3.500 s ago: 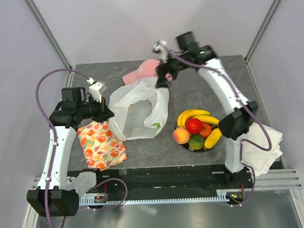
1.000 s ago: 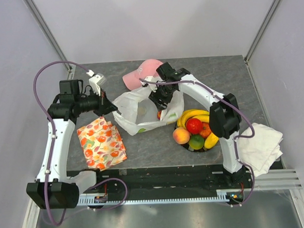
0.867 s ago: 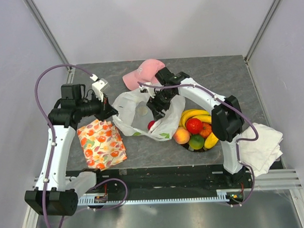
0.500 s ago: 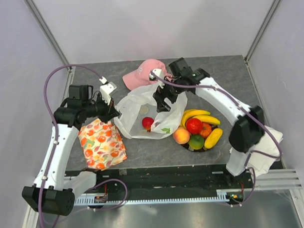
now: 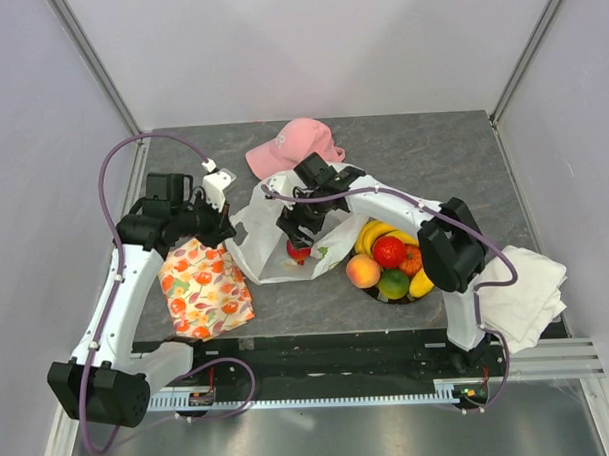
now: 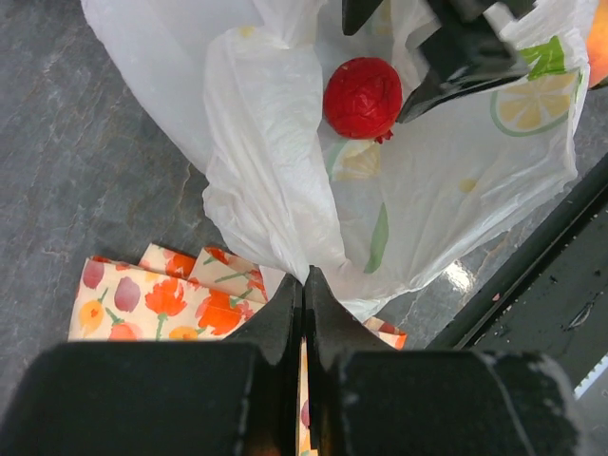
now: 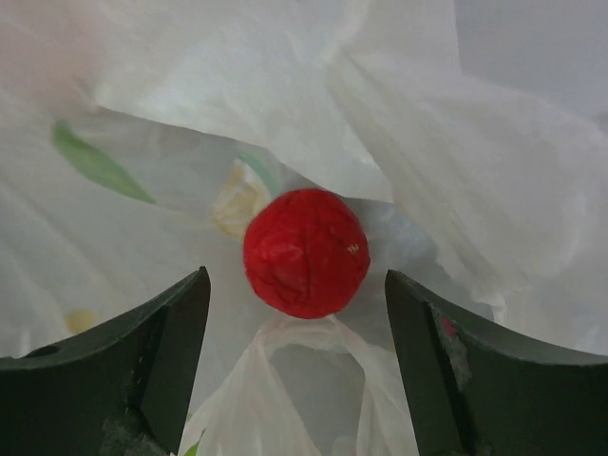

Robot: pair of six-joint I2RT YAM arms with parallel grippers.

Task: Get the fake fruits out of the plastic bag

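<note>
The white plastic bag (image 5: 265, 234) lies mid-table with its mouth spread. My left gripper (image 5: 225, 231) is shut on the bag's left edge; the left wrist view shows the film pinched between the closed fingers (image 6: 304, 277). One red round fake fruit (image 5: 297, 251) lies on the bag's film. My right gripper (image 5: 297, 236) hangs open right over it, and in the right wrist view the red fruit (image 7: 305, 252) sits just beyond the two spread fingertips, untouched. Other fake fruits are piled right of the bag: bananas (image 5: 380, 228), a red one (image 5: 388, 251), a peach (image 5: 363, 272), a lime (image 5: 393, 283).
A pink cap (image 5: 292, 143) lies behind the bag. An orange-flowered cloth (image 5: 202, 287) lies under my left gripper, also seen as the cloth (image 6: 161, 299) below the bag. A white cloth (image 5: 522, 290) sits at the right front edge.
My right gripper has come down and left from the bag's far edge to just above the red fruit, its jaws spread. The bag has shifted and bunched. The left gripper stays shut on its edge.
</note>
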